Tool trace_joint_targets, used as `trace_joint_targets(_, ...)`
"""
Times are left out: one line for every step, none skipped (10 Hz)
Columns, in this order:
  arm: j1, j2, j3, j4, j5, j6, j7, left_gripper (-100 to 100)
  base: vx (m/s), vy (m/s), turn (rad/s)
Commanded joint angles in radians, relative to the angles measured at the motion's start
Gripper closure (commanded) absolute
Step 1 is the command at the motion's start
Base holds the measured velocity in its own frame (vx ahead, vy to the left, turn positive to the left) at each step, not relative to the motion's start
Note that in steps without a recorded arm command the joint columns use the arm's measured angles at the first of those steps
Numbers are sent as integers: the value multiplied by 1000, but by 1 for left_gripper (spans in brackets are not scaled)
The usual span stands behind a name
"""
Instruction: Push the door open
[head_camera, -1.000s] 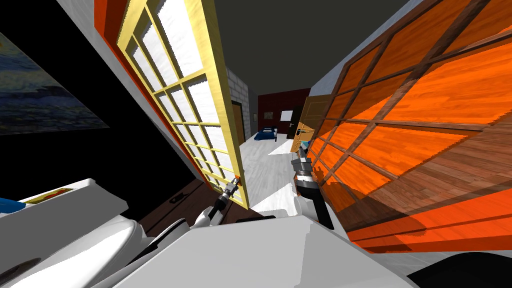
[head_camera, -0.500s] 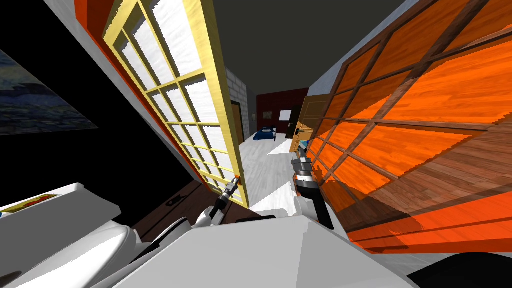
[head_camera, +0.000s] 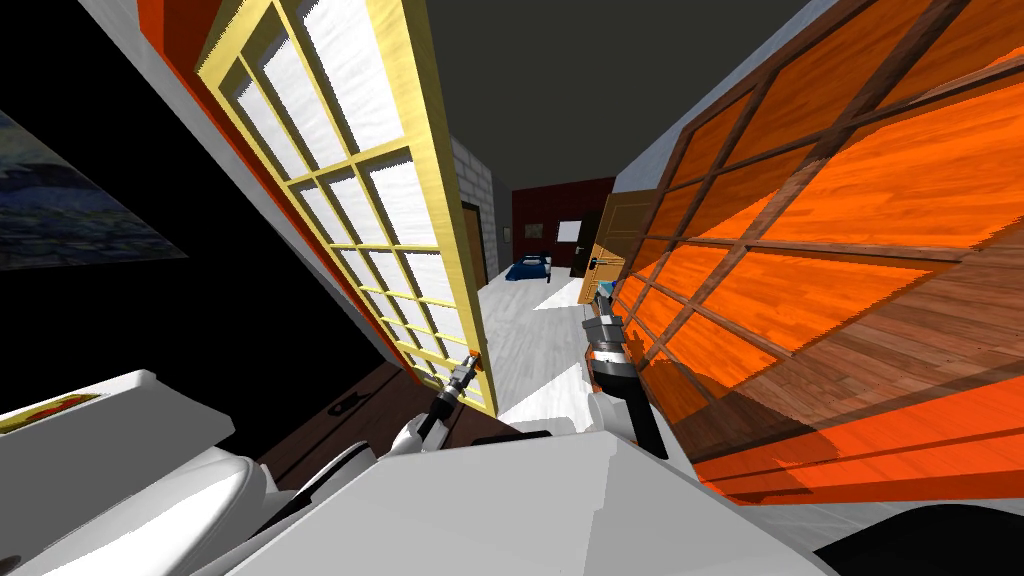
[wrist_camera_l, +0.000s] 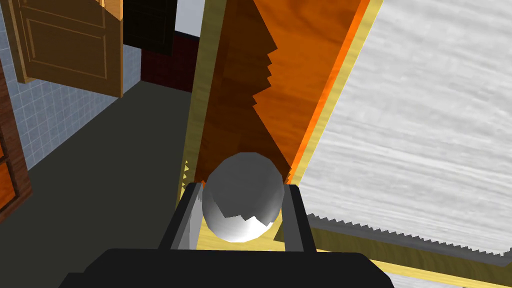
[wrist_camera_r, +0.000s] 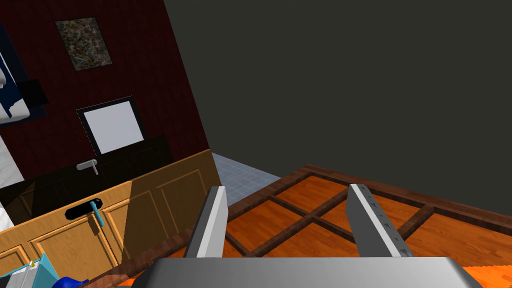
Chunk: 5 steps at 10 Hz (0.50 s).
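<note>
The door (head_camera: 370, 200) is a yellow-framed leaf with white panes, standing open at my left and leaning with the view's slant. My left gripper (head_camera: 468, 370) is at the leaf's free edge, low down. In the left wrist view a round grey knob (wrist_camera_l: 243, 200) sits between the left gripper's (wrist_camera_l: 243, 189) fingers, which press its two sides. The door's yellow edge (wrist_camera_l: 197, 100) and an orange inner face (wrist_camera_l: 250, 75) rise behind the knob. My right gripper (head_camera: 600, 322) is raised beside the orange wall, and in its wrist view the right gripper (wrist_camera_r: 287, 195) is open and holds nothing.
An orange wall with a brown lattice (head_camera: 820, 260) runs close along my right. Ahead, a pale-floored passage (head_camera: 540, 340) leads to a half-open wooden door (head_camera: 610, 250) and a blue bed (head_camera: 530, 268). A white fixture (head_camera: 150, 470) stands low at my left, under a black area.
The door leaf has swung slightly further to the left with my left gripper still on the knob, and my view has shifted a little with it. The right arm has not moved.
</note>
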Motion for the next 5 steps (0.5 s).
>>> trace_joint_targets(-8, -5, 13, 7, 7, -7, 44, 100, 30, -1, -36)
trace_joint_targets(-8, -5, 13, -1, 7, -7, 44, 100, 23, 0, -15)
trace_joint_targets(-8, -5, 13, -23, 7, -7, 44, 100, 9, -1, 8)
trace_joint_targets(-8, -5, 13, 7, 7, -7, 44, 100, 8, -3, -12)
trace_joint_targets(-6, -7, 21, 3, 11, -6, 74, 100, 15, -7, -41)
